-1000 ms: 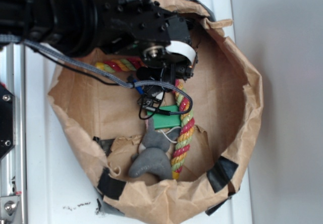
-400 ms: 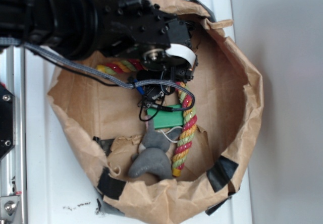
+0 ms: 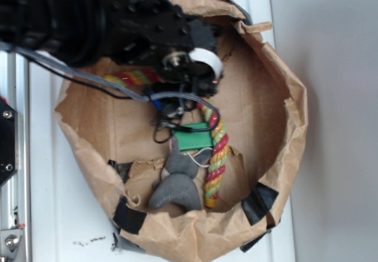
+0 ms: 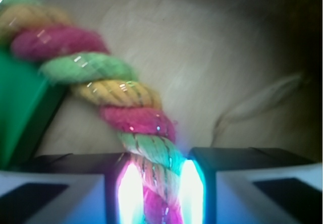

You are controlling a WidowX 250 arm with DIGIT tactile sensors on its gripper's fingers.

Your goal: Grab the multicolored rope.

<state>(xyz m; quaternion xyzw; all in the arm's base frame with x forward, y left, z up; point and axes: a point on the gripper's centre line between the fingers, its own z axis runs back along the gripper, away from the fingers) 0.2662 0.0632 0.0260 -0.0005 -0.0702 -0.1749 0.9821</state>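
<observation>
The black arm reaches in from the upper left over the brown paper bag, wrist pointing down. Its gripper is clamped on the multicolored rope, pinched between both fingers; a green block lies just left.

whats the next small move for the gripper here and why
Probably a short lift straight up. In the wrist view the gripper already has the thick twisted red, yellow and green rope pinched between its fingers, so the grab looks made. The flat green rectangular block lies right beside the rope, so rise slowly to avoid dragging it.
</observation>
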